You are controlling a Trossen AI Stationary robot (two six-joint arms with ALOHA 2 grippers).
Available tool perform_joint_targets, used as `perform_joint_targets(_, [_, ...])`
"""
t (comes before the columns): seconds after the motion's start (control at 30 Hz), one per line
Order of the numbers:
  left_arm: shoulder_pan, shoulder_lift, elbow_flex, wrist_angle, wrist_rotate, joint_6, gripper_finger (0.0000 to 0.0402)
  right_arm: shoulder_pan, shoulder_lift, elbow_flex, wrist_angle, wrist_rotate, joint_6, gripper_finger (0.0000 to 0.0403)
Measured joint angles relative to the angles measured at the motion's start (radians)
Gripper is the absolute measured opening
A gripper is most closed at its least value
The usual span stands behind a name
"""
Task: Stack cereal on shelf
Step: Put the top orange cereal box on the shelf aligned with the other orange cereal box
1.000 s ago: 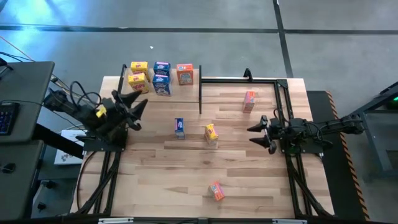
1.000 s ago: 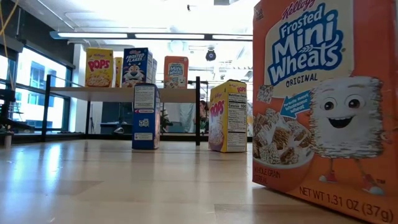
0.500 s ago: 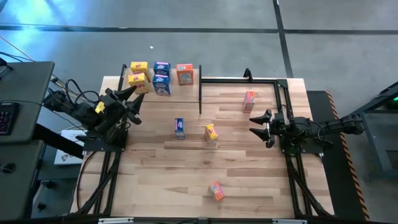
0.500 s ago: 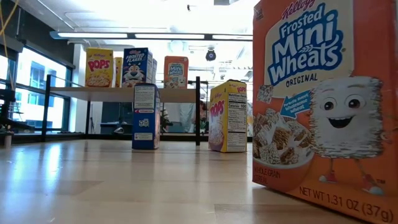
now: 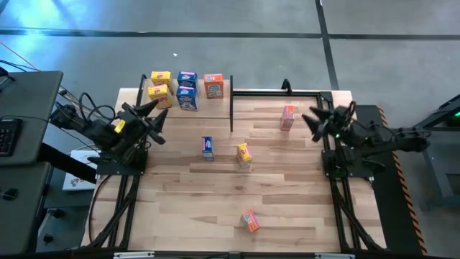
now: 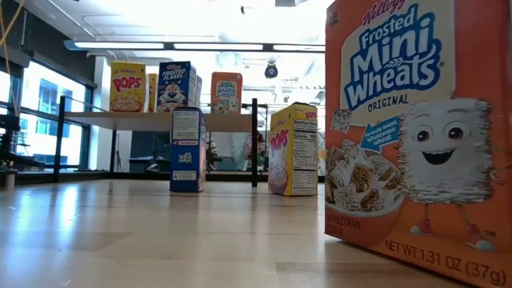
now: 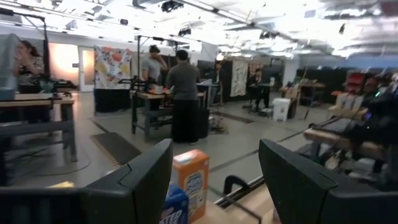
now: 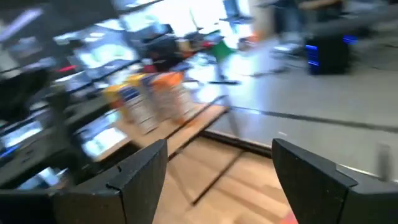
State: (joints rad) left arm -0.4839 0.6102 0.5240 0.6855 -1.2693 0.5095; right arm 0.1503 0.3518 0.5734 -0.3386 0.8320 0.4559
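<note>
The wooden table (image 5: 287, 201) carries the shelf (image 5: 201, 104) at its far left corner. On the shelf stand five cereal boxes (image 5: 185, 88). Beyond the shelf, four boxes (image 5: 244, 155) stand directly on the table.

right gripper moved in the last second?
Yes. The right gripper has swung toward the table's far edge, now beside the orange box instead of nearer than it.

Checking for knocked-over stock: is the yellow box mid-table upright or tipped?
Upright. The yellow Pops box stands on its base in the low view, side panel vertical, on the wooden table.
</note>
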Motion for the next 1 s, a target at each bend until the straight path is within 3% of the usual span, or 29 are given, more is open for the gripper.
perform_joint_targets(0.17, [0.000,0.000,0.000,-0.050,-0.041,0.000,0.0229,-0.001,0.147,0.212,-0.240,0.103,0.180,0.0281])
perform_joint_targets(0.37, [0.000,0.000,0.000,-0.089,-0.041,-0.009,0.0229,-0.074,0.354,0.443,-0.497,0.094,0.338,0.0281])
perform_joint_targets(0.67, [0.000,0.000,0.000,-0.090,-0.041,-0.010,0.0229,-0.310,0.612,0.680,-0.824,-0.187,0.514,0.0281])
perform_joint_targets(1.0, [0.000,0.000,0.000,-0.091,-0.041,-0.010,0.0229,-0.539,0.763,0.704,-0.905,-0.481,0.463,0.0281])
